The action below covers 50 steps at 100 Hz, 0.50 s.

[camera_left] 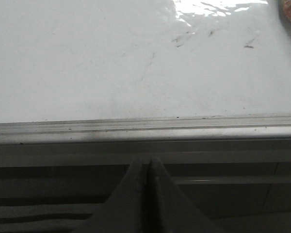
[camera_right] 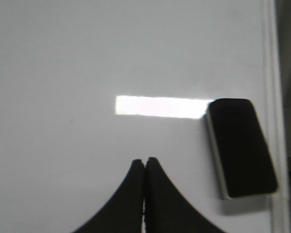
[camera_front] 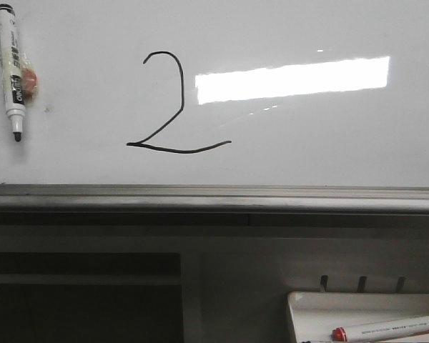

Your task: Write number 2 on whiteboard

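Already the 2 (camera_front: 173, 103) stands on the board (camera_front: 329, 150), left of the middle in the front view, just left of the bright reflection (camera_front: 293, 78). Its hook, diagonal and long base are all drawn, so I judge the writing is finished or nearly so.

A black marker (camera_front: 11, 68) sits against the board at the far left, well apart from the 2, tip down and without cap. No gripper holds it in any view.

The left gripper (camera_left: 146, 167) has its fingers pressed together with nothing between them, and it is below the grey ledge (camera_left: 145, 131). The right gripper (camera_right: 145, 167) is also pressed together and empty, in front of bare white surface.

What could go wrong: the ink may be still fresh, so if an arm passes close to the board, a finger could smear the line. The open marker could dry. If it hangs loosely, a bump on the board may drop it. The eraser (camera_right: 241, 148) is near the right gripper, and a careless move could push it across the surface.

Only the front view shows the 2, the black marker and a tray (camera_front: 307, 314) with a red-capped marker (camera_front: 386, 329) at lower right. Only the right wrist view shows the eraser. The left wrist view shows faint dark smudges (camera_left: 184, 39) on the board. Neither wrist view shows the 2
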Each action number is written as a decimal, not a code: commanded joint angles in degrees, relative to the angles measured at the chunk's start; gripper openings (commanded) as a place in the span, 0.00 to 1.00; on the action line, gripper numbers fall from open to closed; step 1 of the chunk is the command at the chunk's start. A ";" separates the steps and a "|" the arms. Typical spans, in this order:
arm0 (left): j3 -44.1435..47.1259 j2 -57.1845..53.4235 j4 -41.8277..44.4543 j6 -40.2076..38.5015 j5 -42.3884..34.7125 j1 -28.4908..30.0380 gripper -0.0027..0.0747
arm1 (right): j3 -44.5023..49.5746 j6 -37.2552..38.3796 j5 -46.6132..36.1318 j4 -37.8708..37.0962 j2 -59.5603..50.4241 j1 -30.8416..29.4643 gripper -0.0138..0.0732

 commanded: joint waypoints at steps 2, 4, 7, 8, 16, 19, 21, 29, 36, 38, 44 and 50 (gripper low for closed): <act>0.64 -1.52 0.10 -0.60 -3.47 -0.43 0.01 | -0.31 0.24 -4.37 -0.69 -1.42 -4.14 0.09; 0.64 -1.52 0.10 -0.60 -3.47 -0.43 0.01 | -0.04 0.24 -4.36 -0.69 -1.85 -4.73 0.09; 0.64 -1.52 0.10 -0.60 -3.47 -0.43 0.01 | 0.79 0.24 -4.36 -0.69 -2.42 -5.30 0.09; 0.64 -1.52 0.10 -0.60 -3.47 -0.43 0.01 | 1.18 0.24 -4.26 -0.69 -2.69 -5.51 0.09; 0.64 -1.52 0.10 -0.60 -3.47 -0.43 0.01 | 3.93 0.24 -4.60 -0.69 -3.38 -5.88 0.09; 0.64 -1.52 0.10 -0.60 -3.47 -0.43 0.01 | 5.04 0.24 -4.60 -0.69 -3.38 -5.88 0.09; 0.64 -1.52 0.10 -0.60 -3.47 -0.43 0.01 | 5.97 0.24 -4.60 -0.69 -3.38 -5.88 0.09; 0.64 -1.52 0.10 -0.60 -3.47 -0.43 0.01 | 7.40 0.76 0.45 -0.38 -3.38 -5.88 0.09; 0.64 -1.52 -0.11 -0.60 -3.58 -0.43 0.01 | 7.48 0.78 3.44 -0.38 -3.38 -5.88 0.09; 0.64 -1.52 -0.11 -0.60 -3.58 -0.43 0.01 | 7.48 0.78 3.76 -0.38 -3.38 -5.88 0.09; 0.64 -1.52 -0.14 -0.60 -3.58 -0.43 0.01 | 7.48 0.78 5.61 -0.38 -3.38 -5.88 0.09; 0.64 -1.52 -0.25 -0.60 -3.67 -0.43 0.01 | 7.48 0.78 9.07 -0.38 -3.38 -5.88 0.09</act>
